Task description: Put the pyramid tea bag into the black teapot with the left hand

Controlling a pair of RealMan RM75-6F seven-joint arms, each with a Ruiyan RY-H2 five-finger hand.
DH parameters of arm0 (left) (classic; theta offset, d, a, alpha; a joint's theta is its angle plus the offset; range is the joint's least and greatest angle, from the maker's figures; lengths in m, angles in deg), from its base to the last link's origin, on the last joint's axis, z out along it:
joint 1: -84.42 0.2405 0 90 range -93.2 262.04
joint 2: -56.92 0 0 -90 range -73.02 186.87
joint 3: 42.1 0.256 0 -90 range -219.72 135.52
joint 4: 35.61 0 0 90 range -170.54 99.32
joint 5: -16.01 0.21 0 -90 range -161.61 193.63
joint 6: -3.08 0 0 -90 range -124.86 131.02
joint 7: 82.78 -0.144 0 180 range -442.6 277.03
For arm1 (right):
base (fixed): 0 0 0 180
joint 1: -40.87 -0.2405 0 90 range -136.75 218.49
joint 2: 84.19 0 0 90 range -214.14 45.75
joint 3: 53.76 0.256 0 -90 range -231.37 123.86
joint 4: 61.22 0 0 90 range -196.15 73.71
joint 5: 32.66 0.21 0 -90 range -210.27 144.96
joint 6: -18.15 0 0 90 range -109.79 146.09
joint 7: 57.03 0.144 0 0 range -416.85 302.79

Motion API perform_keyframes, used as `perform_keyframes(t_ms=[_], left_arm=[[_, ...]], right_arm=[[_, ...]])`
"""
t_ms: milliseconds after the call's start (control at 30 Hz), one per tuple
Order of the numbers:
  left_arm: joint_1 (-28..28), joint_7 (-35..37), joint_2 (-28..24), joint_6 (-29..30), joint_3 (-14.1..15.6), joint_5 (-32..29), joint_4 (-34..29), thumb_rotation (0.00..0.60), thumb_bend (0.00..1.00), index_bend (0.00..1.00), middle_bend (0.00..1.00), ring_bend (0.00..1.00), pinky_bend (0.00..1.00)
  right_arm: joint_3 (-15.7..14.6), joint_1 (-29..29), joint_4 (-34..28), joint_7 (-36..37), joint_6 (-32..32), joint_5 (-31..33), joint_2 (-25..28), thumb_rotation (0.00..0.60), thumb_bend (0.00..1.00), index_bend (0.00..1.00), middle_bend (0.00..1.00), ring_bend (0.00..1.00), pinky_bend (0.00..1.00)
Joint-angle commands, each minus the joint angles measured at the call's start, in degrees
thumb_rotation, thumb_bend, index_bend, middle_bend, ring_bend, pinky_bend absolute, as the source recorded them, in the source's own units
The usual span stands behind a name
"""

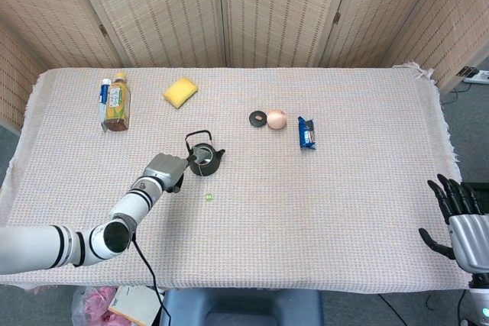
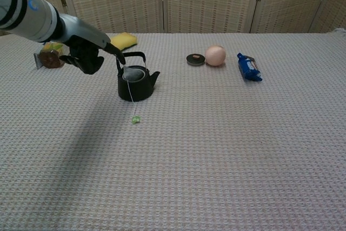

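yellow sponge [image 1: 179, 91] | tea bottle [image 1: 117, 102] | peach ball [image 1: 276, 119] | blue packet [image 1: 306, 133]
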State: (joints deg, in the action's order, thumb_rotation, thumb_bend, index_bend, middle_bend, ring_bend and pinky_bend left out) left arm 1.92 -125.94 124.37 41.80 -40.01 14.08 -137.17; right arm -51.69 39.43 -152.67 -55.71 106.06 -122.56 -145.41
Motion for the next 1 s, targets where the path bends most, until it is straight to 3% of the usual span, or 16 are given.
perform_keyframes(t_ms=[33,500,1000], left_arm=[[-2.26,-0.35,2.0,-0.8,1.34,-2.11,2.57,0.6,1.0,0.0,1.0,0.93,0.88],[-6.48,-0.77,8.41,-1.58,5.14,-4.58,9.48,0.6,1.0,0.0,1.0,0.94,0.89],[-6.16,2.25,11.56,-4.9,7.39,-2.6,15.12,0.6,1.0,0.0,1.0,0.94,0.89]], right_arm=[[0.07,0.03,0.02,-0.05,0.01,0.22,0.03,0.6,0.2,0.0,0.0,0.0,0.0],[0.25,-0.16,0.17,0.57,-0.52,1.0,0.26,0.6,0.2,0.0,0.0,0.0,0.0],[0.32,-0.47,0.09,0.2,-1.23,1.52,0.18,0.6,0.2,0.0,0.0,0.0,0.0]])
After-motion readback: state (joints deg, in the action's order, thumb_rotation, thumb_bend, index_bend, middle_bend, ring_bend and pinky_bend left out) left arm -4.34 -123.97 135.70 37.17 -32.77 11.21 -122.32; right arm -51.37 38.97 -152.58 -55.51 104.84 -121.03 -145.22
